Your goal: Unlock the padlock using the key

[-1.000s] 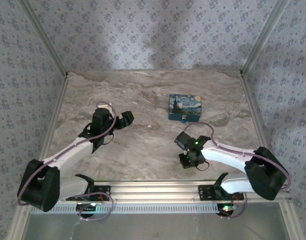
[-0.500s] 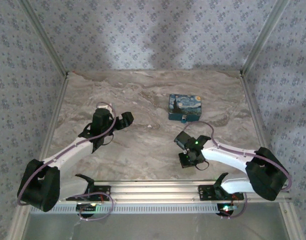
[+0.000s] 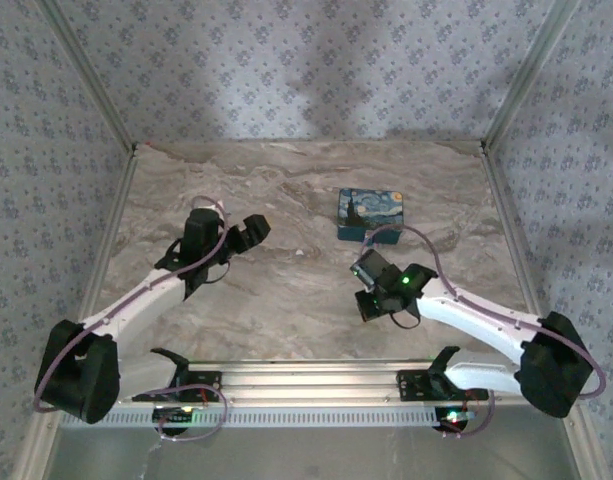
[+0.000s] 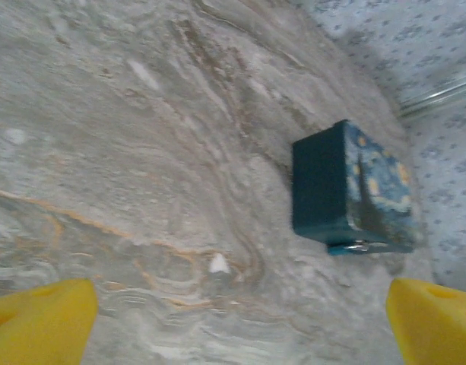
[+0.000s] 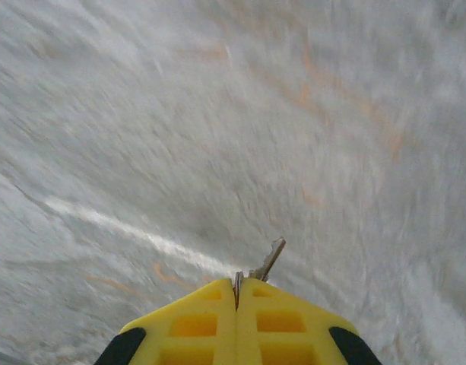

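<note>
The tin box stands on the marble table (image 3: 286, 300) at the back right, night-sky print up; the left wrist view shows its teal side and print (image 4: 354, 190) with a small metallic part at its lower edge. My right gripper (image 3: 368, 272) hovers just in front of the tin box. It is shut on the key (image 5: 267, 261), whose grey shaft pokes out past the closed yellow fingertips (image 5: 217, 319); the key's head is hidden between them. My left gripper (image 3: 248, 232) is open at the table's left-centre and holds nothing. Its yellow fingertips (image 4: 42, 323) are spread wide and face the tin box.
Wallpapered walls (image 3: 306, 70) and metal frame posts (image 3: 86, 80) close in the table on three sides. An aluminium rail (image 3: 306, 378) with the arm bases runs along the near edge. A small white fleck (image 4: 217, 264) lies on the marble between the left fingers.
My right arm has stretched out and carried the key a little toward the tin box. The left gripper has hardly moved.
</note>
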`<action>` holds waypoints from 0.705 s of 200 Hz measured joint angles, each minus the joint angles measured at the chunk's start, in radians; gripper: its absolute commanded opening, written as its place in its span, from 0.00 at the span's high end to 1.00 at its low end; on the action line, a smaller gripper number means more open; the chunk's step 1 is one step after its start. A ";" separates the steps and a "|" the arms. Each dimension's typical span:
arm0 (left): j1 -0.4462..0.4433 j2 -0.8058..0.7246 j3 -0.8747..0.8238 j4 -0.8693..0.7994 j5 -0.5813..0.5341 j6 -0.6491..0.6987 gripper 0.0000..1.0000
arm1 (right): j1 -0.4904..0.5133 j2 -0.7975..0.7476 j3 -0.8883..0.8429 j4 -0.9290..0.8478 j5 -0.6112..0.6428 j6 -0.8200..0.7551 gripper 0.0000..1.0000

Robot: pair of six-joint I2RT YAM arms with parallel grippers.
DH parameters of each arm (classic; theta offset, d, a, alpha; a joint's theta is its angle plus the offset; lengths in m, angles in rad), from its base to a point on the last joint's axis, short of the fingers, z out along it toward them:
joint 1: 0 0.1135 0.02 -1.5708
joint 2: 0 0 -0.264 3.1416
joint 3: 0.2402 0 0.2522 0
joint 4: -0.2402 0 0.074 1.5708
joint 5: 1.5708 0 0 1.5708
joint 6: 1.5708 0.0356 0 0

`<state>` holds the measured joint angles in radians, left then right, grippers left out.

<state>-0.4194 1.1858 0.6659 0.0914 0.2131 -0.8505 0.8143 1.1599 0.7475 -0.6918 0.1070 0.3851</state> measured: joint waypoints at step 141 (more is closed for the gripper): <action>-0.177 -0.066 0.128 0.000 0.193 0.058 0.39 | 0.046 -0.156 0.001 0.514 -0.071 -0.929 1.00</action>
<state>-0.5964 1.1202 0.7937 0.0917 0.4061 -0.7925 0.8600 1.0039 0.7483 -0.1776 0.0360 -0.5434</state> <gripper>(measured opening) 0.628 0.061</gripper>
